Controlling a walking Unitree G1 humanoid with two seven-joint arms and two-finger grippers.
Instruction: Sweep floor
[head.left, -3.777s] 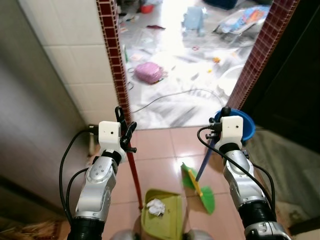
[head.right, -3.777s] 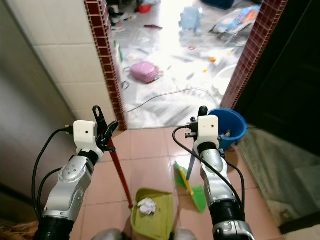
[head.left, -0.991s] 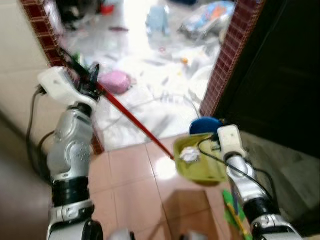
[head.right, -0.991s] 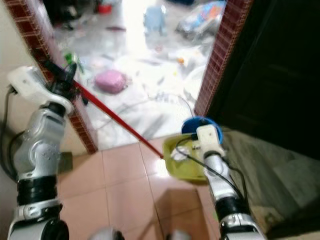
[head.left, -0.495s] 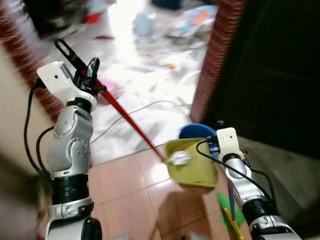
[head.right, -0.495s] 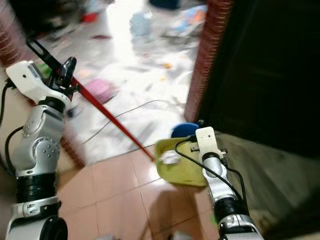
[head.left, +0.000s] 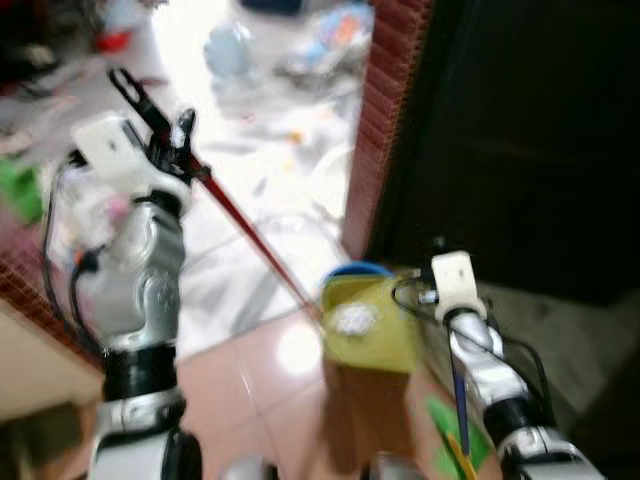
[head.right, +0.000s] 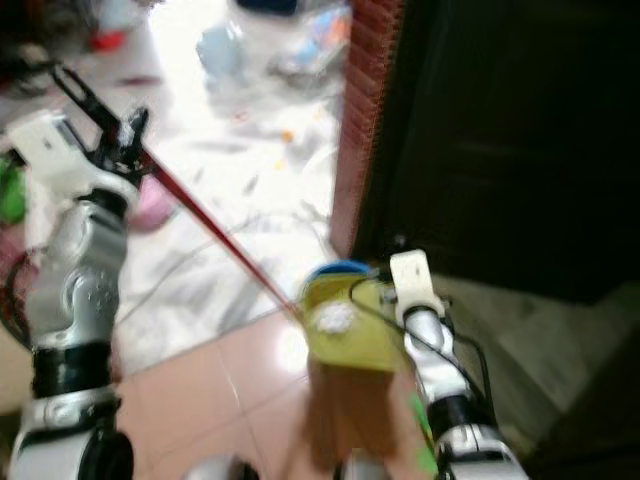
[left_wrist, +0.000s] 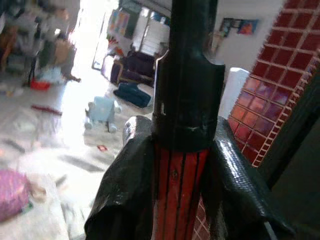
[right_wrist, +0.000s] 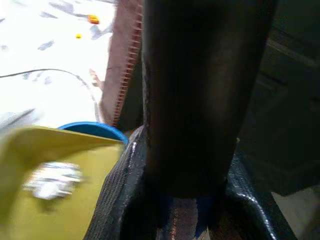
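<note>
- Left eye view: the left gripper is raised high and clamped on the red handle, which slopes down to one yellow-green dustpan lifted off the tiled floor; one white paper wad lies in the pan, so the gathering looks done and the emptying is left; one blue bucket shows its rim just behind the pan, which seems to be where the pan is bound; the right gripper sits low beside the pan, its fingers closed on the broom's blue stick, with green bristles near the floor; the picture is blurred.
- Right eye view: the same count holds: one pan, one wad, one bucket, one broom, two arms; beyond the brick doorpost the bright room's floor is littered with many small scraps too blurred to count, so more sweeping may remain there.
- Left wrist view: two black fingers press on either side of the red handle just under its black cap; a firm hold.
- Right wrist view: two fingers grip the dark broom stick; past them lie the pan with its single wad and the blue bucket rim close behind.
</note>
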